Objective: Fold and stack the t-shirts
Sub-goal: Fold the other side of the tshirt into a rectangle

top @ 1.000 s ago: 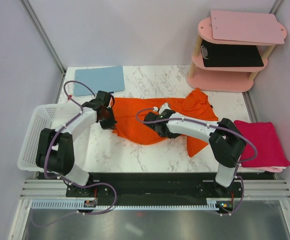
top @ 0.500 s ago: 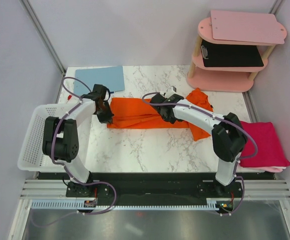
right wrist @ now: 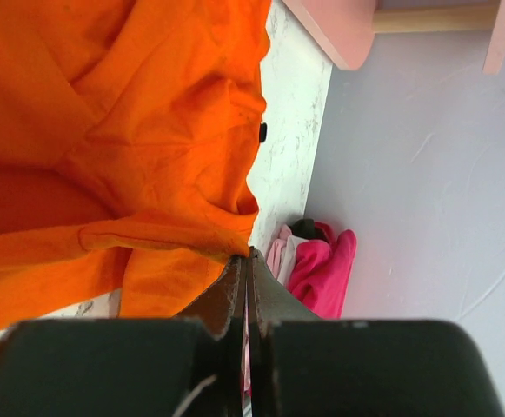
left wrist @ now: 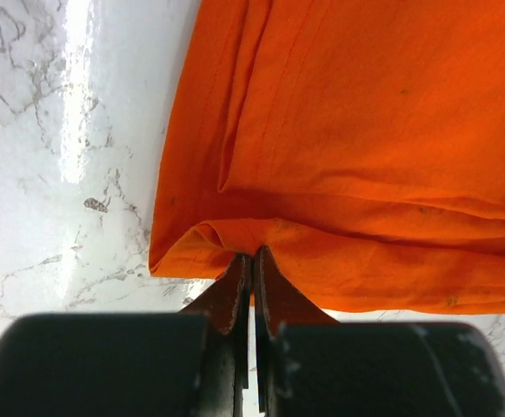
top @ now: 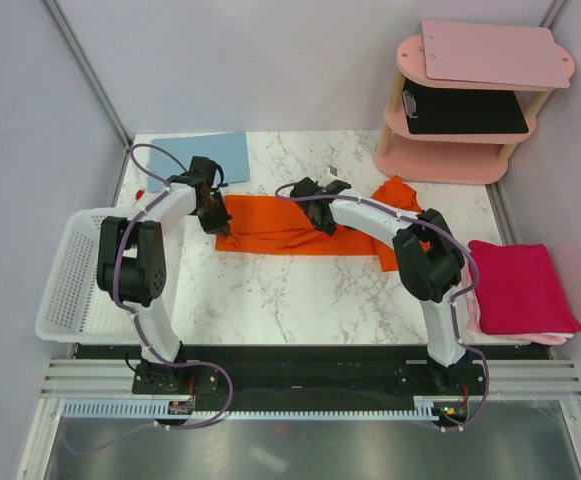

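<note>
The orange shirt (top: 285,225) lies on the white marble counter (top: 270,295), a bit toward 12 o'clock from the middle. It is pulled out into a long flat band that runs from 9 o'clock to 3 o'clock. Its 3 o'clock end is bunched up and reaches out past the right arm.

The left fingers (left wrist: 243,269) are closed tight on the 9 o'clock end of the orange shirt. In the left wrist view a small fold of cloth is pinched right at their tips, and the cloth spreads away from them in soft layers.

The right fingers (right wrist: 237,274) are also closed tight on the orange shirt. They pinch a folded edge on the 6 o'clock side of the band, near its middle. The right arm bends over the bunched part.

The pink shirt (top: 520,285) is folded into a neat rectangle. It sits at the 3 o'clock edge of the counter, well apart from the orange one. A paler pink layer peeks out under it.

A white basket (top: 65,275) hangs at the 9 o'clock side. A blue board (top: 195,160) lies flat at 11 o'clock, just beside the left arm. A pink shelf (top: 440,160) stands at 1 o'clock, with a pale pink board (top: 495,52) on top.
</note>
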Motion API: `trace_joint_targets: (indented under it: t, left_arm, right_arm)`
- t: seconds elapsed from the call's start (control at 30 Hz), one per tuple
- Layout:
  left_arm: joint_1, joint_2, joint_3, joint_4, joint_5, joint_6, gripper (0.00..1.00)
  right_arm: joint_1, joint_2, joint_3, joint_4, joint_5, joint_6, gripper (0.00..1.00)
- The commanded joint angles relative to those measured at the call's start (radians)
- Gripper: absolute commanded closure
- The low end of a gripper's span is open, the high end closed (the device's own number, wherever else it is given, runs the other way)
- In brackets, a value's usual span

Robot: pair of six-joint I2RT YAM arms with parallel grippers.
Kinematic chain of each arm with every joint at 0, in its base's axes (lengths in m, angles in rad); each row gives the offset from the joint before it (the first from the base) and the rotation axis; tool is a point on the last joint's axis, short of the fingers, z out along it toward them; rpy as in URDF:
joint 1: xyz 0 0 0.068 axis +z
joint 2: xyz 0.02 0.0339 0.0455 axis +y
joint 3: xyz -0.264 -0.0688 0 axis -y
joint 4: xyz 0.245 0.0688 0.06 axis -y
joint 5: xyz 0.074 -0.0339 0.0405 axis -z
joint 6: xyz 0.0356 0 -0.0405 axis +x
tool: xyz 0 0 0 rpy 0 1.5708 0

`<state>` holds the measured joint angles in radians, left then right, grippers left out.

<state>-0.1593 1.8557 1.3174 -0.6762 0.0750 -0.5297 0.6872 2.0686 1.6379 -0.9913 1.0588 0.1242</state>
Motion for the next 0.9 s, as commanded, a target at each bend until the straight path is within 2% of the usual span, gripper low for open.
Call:
trace_joint_targets:
  t: [0.0, 0.03, 0.1, 0.13, 0.17, 0.23, 0.37, 0.4, 0.5, 0.57, 0.63, 0.7, 0.73, 0.8, 0.83, 0.87]
  left_arm:
    - [0.021, 0.042, 0.075, -0.029, 0.040, 0.042, 0.95]
    - [0.029, 0.056, 0.082, -0.034, 0.042, 0.043, 0.86]
    - [0.037, 0.062, 0.091, -0.040, 0.052, 0.045, 0.75]
    - [0.046, 0.065, 0.089, -0.042, 0.057, 0.043, 0.61]
    - [0.050, 0.065, 0.094, -0.043, 0.066, 0.043, 0.36]
    - [0.056, 0.057, 0.092, -0.046, 0.056, 0.043, 0.01]
    - [0.058, 0.025, 0.089, -0.051, 0.031, 0.046, 0.00]
    - [0.058, 0.019, 0.089, -0.051, 0.031, 0.048, 0.00]
    - [0.057, -0.009, 0.083, -0.054, 0.037, 0.053, 0.00]
    - [0.056, -0.030, 0.069, -0.052, 0.036, 0.057, 0.00]
    - [0.056, -0.064, 0.051, -0.049, 0.037, 0.062, 0.00]
    - [0.056, -0.090, 0.040, -0.049, 0.043, 0.065, 0.00]
    - [0.055, -0.098, 0.036, -0.049, 0.048, 0.068, 0.00]
    - [0.052, -0.107, 0.020, -0.048, 0.054, 0.071, 0.00]
    - [0.047, -0.113, 0.011, -0.046, 0.055, 0.071, 0.00]
    - [0.046, -0.115, 0.005, -0.042, 0.055, 0.074, 0.00]
  right_arm:
    - [-0.017, 0.053, 0.071, 0.028, 0.049, -0.075, 0.97]
    - [-0.018, 0.059, 0.074, 0.034, 0.050, -0.095, 0.95]
    - [-0.028, 0.077, 0.089, 0.049, 0.049, -0.110, 0.92]
    - [-0.031, 0.084, 0.097, 0.055, 0.050, -0.118, 0.92]
    - [-0.035, 0.099, 0.115, 0.057, 0.049, -0.117, 0.90]
    - [-0.037, 0.110, 0.134, 0.066, 0.059, -0.152, 0.76]
    - [-0.043, 0.128, 0.177, 0.120, 0.122, -0.210, 0.51]
    - [-0.044, 0.128, 0.183, 0.135, 0.135, -0.224, 0.31]
    - [-0.063, 0.142, 0.223, 0.174, 0.205, -0.229, 0.02]
    - [-0.077, 0.115, 0.229, 0.169, 0.193, -0.203, 0.02]
    - [-0.092, 0.037, 0.188, 0.157, 0.054, -0.128, 0.02]
    - [-0.139, -0.030, 0.140, 0.151, -0.119, 0.005, 0.02]
    - [-0.162, -0.094, 0.079, 0.152, -0.301, 0.034, 0.02]
    - [-0.236, -0.151, 0.011, 0.158, -0.455, 0.080, 0.02]
    - [-0.259, -0.201, -0.062, 0.172, -0.596, 0.109, 0.03]
    - [-0.299, -0.226, -0.099, 0.180, -0.646, 0.123, 0.04]
